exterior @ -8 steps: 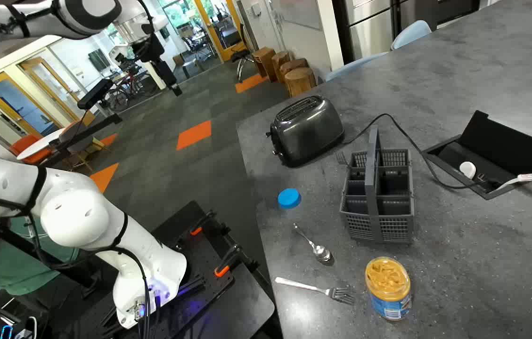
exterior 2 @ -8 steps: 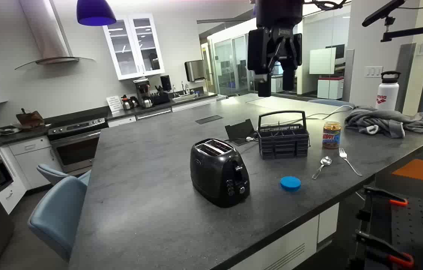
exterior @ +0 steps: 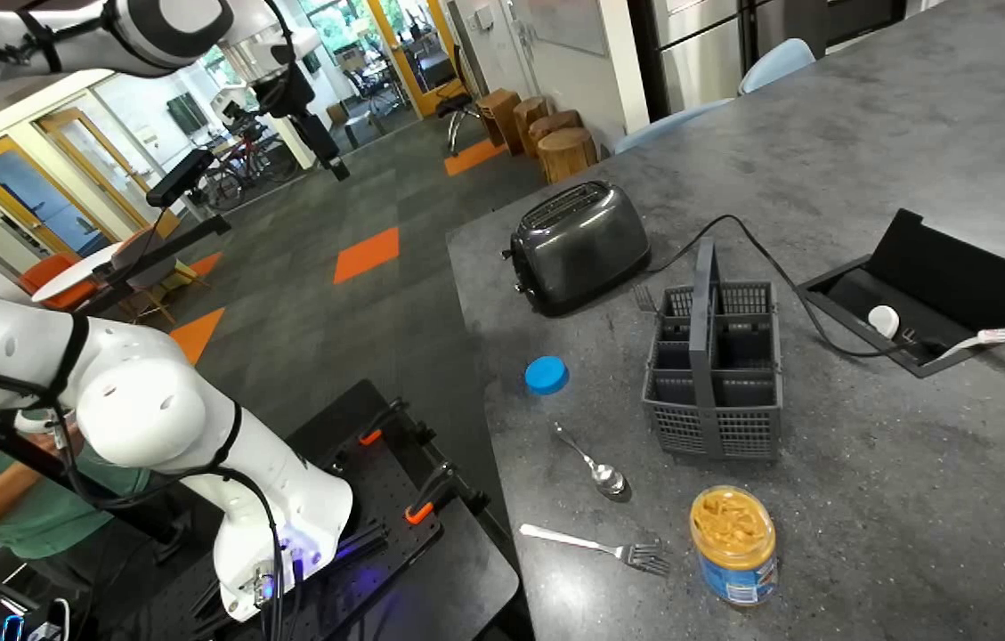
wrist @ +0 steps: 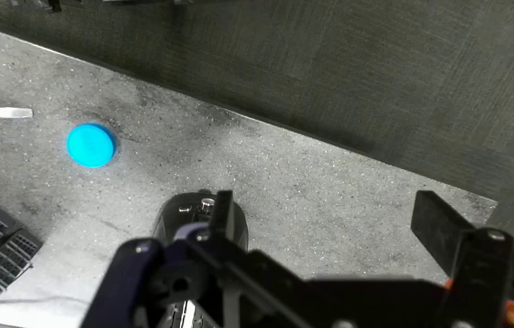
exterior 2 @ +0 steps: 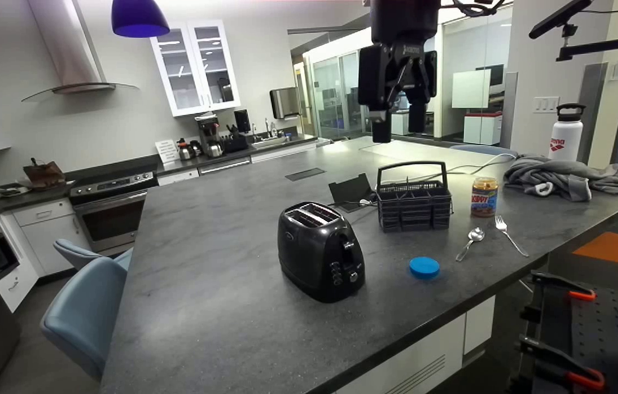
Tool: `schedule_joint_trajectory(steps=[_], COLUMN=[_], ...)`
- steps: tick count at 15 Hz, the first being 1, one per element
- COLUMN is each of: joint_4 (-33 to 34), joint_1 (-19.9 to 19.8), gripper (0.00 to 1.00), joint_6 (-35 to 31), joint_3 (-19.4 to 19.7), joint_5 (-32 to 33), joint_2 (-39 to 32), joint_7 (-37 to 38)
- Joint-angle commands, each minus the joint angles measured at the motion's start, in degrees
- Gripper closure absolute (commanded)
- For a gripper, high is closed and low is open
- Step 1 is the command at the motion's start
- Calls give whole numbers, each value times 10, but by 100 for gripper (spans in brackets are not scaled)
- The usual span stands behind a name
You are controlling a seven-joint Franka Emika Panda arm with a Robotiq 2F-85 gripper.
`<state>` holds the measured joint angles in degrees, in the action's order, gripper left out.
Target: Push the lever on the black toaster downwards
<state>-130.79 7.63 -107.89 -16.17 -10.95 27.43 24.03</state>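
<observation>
Checking the gripper point(exterior 2: 399, 129), we note jaws wide apart; the black toaster point(exterior 2: 307, 249) and its lever point(exterior 2: 348, 245) lie below them, offset sideways.

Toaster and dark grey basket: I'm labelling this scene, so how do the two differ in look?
The toaster is rounded and glossy; the basket is boxy, matte and gridded. The toaster has narrow slots on top, while the basket opens into compartments under a raised handle. Both are dark and stand upright on the countertop.
</observation>
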Motion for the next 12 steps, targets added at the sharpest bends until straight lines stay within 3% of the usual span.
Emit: schedule_joint_trajectory(steps=[1, 7, 8, 12], joint_4=[13, 34, 35, 30], joint_1=[-12, -32, -34, -33], gripper=[0, 0, 19, 50], joint_6=[-38, -122, -138, -199], joint_3=[3, 24, 30, 53], joint_5=[33, 97, 102, 109], joint_2=[-49, -156, -172, -217], joint_7=[-9, 2, 3, 7])
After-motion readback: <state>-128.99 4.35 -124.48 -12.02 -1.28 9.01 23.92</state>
